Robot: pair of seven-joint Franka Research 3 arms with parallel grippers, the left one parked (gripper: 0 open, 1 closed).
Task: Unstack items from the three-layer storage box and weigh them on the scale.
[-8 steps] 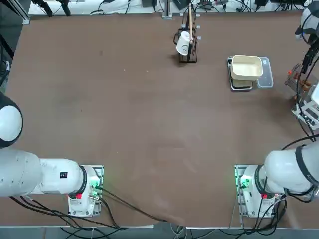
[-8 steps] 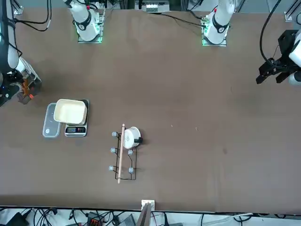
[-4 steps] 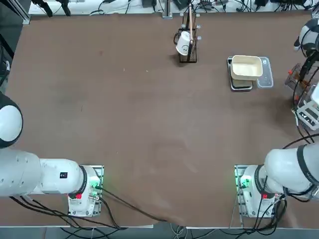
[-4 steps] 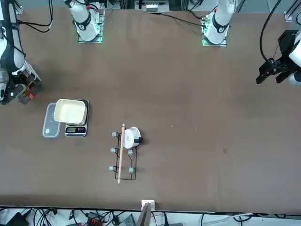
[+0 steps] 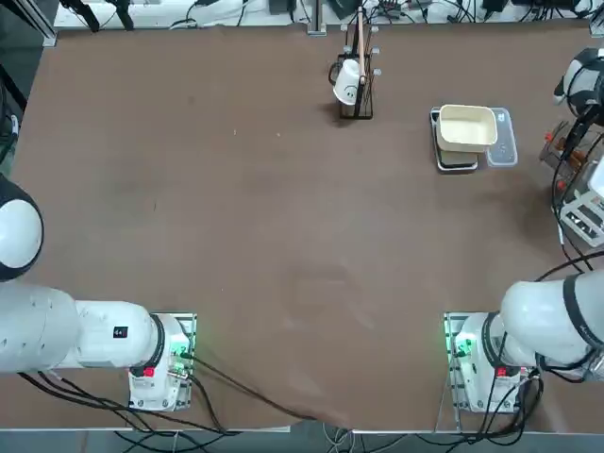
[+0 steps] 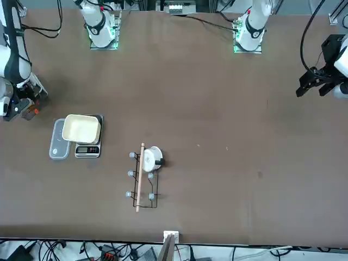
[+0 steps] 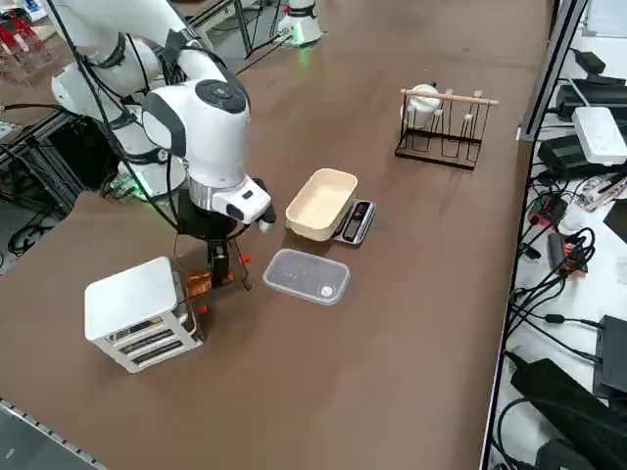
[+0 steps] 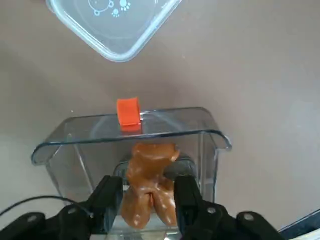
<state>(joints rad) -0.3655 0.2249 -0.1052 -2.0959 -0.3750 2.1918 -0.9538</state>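
Note:
A reddish-brown lumpy item (image 8: 148, 172) lies in a clear plastic tray (image 8: 130, 135) with an orange tab (image 8: 128, 111). The tray is a drawer pulled out of the white three-layer storage box (image 7: 137, 311). My right gripper (image 8: 147, 197) hangs over the tray, open, one finger on each side of the item (image 7: 199, 284). From the side, the gripper (image 7: 223, 269) points straight down between the box and a clear lid. The scale (image 7: 356, 221) carries a cream bowl (image 7: 318, 204) with nothing in it, also seen from above (image 5: 467, 127). No bun-like item shows.
A clear lid (image 7: 306, 276) lies flat between the tray and the scale. A black wire stand (image 7: 441, 122) with a white cup stands farther along the table. The storage box (image 5: 585, 217) sits at the table's right edge.
The right arm has lowered a little, settling over the clear tray. The scale, bowl and lid have not moved.

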